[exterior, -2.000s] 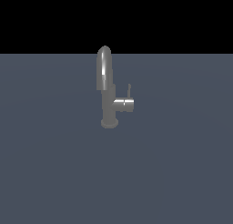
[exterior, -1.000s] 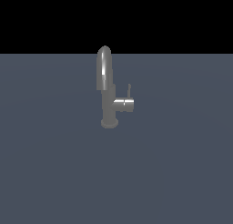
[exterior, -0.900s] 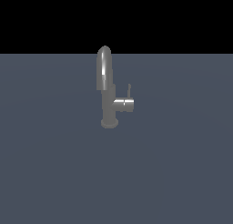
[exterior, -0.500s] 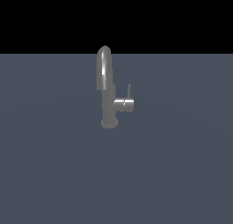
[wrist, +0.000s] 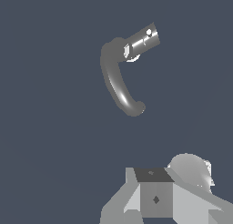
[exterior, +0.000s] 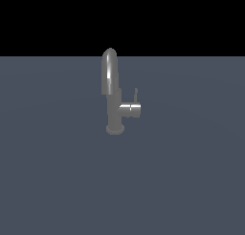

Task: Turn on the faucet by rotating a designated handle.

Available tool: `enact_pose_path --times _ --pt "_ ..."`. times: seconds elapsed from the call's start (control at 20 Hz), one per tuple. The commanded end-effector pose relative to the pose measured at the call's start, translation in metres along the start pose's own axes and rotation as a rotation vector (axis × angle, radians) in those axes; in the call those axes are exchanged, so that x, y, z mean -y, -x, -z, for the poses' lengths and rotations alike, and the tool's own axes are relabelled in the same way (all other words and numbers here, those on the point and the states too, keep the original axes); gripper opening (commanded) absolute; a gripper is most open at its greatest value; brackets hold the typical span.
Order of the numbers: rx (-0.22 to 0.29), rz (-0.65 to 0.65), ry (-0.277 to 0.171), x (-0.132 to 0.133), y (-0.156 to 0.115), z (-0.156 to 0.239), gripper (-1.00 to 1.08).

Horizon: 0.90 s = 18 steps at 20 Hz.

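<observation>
The faucet (exterior: 112, 98) stands upright on the flat grey surface in the middle of the exterior view, with its arched spout on top and a short side cylinder (exterior: 130, 110) pointing to the exterior view's right. The handle (exterior: 136, 94) is a thin stick rising from the end of that cylinder. In the wrist view I look down on the faucet (wrist: 117, 84); the handle (wrist: 149, 32) shows only as a bright spot on the cylinder. Part of my gripper (wrist: 154, 199) shows at the picture's edge, well apart from the faucet. Its fingers are not clearly shown. The arm is out of the exterior view.
The grey surface (exterior: 191, 181) spreads around the faucet on all sides, with a black background behind it. No other objects show in either view.
</observation>
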<state>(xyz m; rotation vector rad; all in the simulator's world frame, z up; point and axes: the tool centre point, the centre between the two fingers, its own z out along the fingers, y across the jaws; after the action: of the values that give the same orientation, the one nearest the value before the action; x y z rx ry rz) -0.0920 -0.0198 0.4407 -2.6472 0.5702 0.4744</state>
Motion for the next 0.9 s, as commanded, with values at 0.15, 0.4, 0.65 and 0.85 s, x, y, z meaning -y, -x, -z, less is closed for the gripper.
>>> enact_pose_path --times 0.15,0.4,0.65,0.85 --pt "0.088 -0.089 -0.083 0.001 -0.035 -0.007 -1.0" --pt "0.171 -0.172 -0.161 0.0 -0.067 -0.017 -1.0" --pt "0.259 -0.26 -0.244 -0.003 -0.099 -0.03 -1.0" --pt "0.333 -0.334 -0.315 -0.007 -0.125 -0.044 -1.0"
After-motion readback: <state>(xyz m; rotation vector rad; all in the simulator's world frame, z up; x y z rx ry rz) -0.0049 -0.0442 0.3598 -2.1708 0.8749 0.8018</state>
